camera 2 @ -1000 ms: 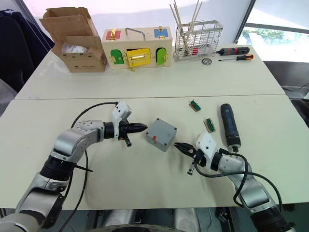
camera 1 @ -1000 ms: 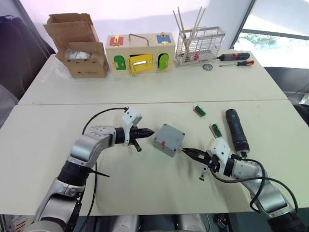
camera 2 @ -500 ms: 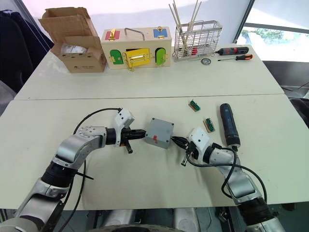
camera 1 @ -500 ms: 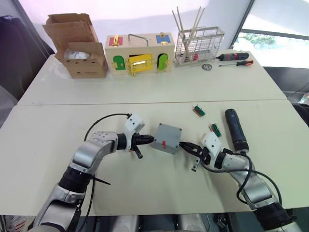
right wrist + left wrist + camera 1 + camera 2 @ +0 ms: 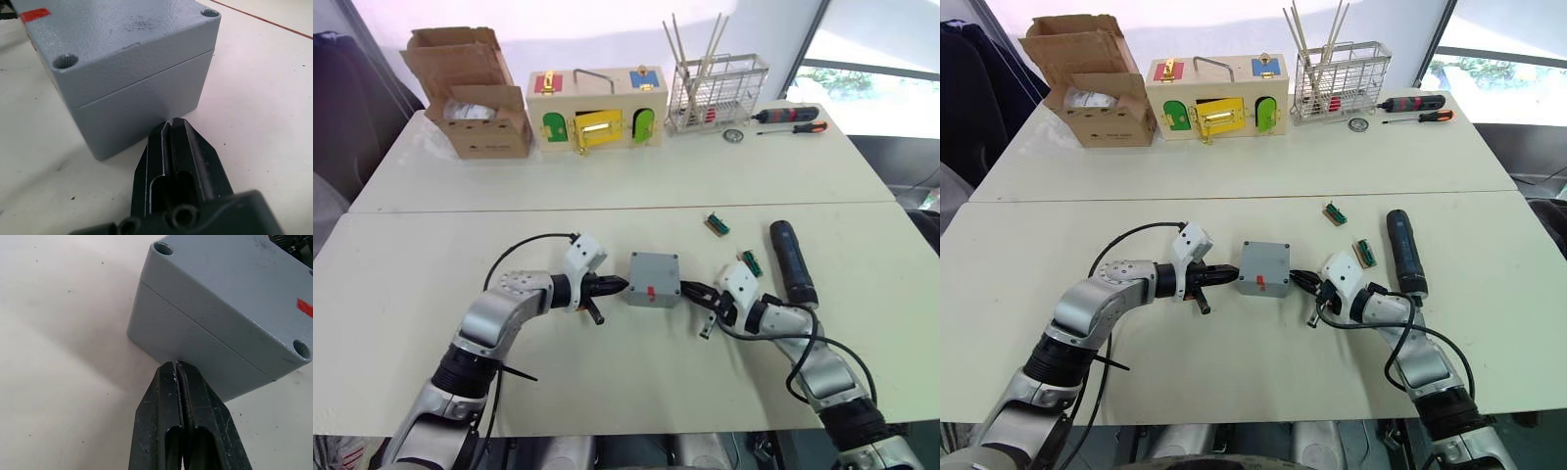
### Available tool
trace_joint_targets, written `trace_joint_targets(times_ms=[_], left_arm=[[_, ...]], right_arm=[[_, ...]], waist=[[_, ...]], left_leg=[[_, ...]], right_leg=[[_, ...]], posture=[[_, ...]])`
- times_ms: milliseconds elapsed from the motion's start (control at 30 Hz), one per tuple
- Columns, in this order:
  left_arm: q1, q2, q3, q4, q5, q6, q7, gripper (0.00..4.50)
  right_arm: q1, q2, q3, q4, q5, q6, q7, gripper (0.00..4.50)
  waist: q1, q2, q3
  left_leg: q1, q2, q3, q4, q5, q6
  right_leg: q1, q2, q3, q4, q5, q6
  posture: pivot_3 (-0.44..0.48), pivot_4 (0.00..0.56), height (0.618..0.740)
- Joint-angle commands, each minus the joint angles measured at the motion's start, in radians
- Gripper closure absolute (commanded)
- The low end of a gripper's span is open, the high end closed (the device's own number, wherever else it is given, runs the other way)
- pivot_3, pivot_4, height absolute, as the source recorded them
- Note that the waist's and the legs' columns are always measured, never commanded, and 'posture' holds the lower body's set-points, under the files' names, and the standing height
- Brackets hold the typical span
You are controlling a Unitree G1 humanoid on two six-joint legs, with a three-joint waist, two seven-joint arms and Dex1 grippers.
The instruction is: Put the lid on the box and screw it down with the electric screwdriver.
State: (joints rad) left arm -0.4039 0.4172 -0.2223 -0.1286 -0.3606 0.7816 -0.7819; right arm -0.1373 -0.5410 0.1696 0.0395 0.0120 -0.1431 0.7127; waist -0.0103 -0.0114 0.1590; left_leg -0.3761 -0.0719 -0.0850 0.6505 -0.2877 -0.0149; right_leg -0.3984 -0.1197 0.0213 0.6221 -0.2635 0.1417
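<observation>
- Grey plastic, small and square: the box now sits squared to the table edge with its shallow grey lid already seated on top; 1 second ago you had it lying skewed, corner toward you.
- Your 2 arms closed in from either side over that second. The left gripper with its black fingers now touches the box's left wall, and the right gripper meets the opposite wall.
- Both pincers are pressed closed, fingertips together and holding nothing. You are using them as pushers, not clamps.
- In the left wrist view the closed tips rest against the lower half, well below the seam between lid and box. The right wrist view shows the same on its side.
- The seam looks even along both visible walls, and the corner screw holes face up. My reading: lid placement is done and the box has just been straightened.
- The thick black cylindrical electric screwdriver lies untouched on the pale table, just beyond your right arm.
- Fastening has not begun; picking up that tool with the right gripper seems the next call.
</observation>
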Motion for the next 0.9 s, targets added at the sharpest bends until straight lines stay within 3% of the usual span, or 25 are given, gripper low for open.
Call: trace_joint_targets(times_ms=[33,200,400,533,633,733,900], left_arm=[[0.000,-0.003,-0.007,-0.061,-0.026,0.002,-0.019,4.50],[0.007,0.031,0.043,-0.084,-0.011,-0.022,0.003,4.50],[-0.053,0.081,0.185,-0.113,-0.010,-0.073,0.071,4.50],[-0.075,0.109,0.206,-0.249,-0.128,0.014,0.013,4.50],[-0.068,0.140,0.154,-0.359,-0.202,0.059,-0.060,4.50],[-0.073,0.165,0.067,-0.408,-0.212,0.046,-0.126,4.50],[-0.118,0.142,-0.019,-0.349,-0.162,-0.016,-0.140,4.50]], right_arm=[[-0.019,0.017,0.002,-0.015,0.002,-0.035,0.004,4.45],[0.008,-0.011,-0.044,-0.047,0.016,-0.013,-0.010,4.45],[0.133,-0.070,-0.215,-0.235,0.108,0.145,-0.042,4.45],[0.201,-0.043,-0.348,-0.383,0.223,0.315,-0.114,4.45],[0.236,-0.012,-0.425,-0.443,0.268,0.413,-0.181,4.45],[0.276,0.005,-0.466,-0.457,0.283,0.466,-0.216,3.59],[0.274,-0.003,-0.476,-0.418,0.263,0.479,-0.236,1.04]], waist=[[0.000,0.000,0.000],[0.000,0.000,0.000],[0.005,0.000,0.000],[0.005,0.000,0.000],[0.003,0.000,0.000],[0.006,0.000,0.000],[0.004,0.000,0.000]], left_leg=[[0.000,0.000,0.000,0.000,0.000,0.000],[0.000,0.000,0.000,0.000,0.000,0.000],[-0.001,0.000,0.000,0.000,0.000,-0.001],[-0.001,0.000,0.000,0.000,0.000,0.000],[-0.001,0.000,0.000,0.000,0.000,0.000],[-0.001,0.000,0.000,0.000,-0.002,0.004],[0.000,0.000,0.001,0.000,-0.002,0.004]], right_leg=[[0.000,0.000,0.000,0.000,0.000,0.000],[-0.001,0.000,0.000,0.001,0.000,0.000],[-0.001,0.000,0.000,0.002,0.000,0.000],[-0.002,0.000,0.001,0.002,0.000,0.000],[-0.002,-0.001,0.001,0.002,0.000,0.000],[-0.002,0.000,0.001,0.003,0.000,0.000],[-0.001,0.000,0.001,0.004,0.000,0.000]], posture=[[0.000,0.150,0.730],[0.000,0.150,0.730],[0.000,0.150,0.730],[0.000,0.150,0.730],[0.000,0.150,0.730],[0.000,0.150,0.730],[0.000,0.150,0.730]])
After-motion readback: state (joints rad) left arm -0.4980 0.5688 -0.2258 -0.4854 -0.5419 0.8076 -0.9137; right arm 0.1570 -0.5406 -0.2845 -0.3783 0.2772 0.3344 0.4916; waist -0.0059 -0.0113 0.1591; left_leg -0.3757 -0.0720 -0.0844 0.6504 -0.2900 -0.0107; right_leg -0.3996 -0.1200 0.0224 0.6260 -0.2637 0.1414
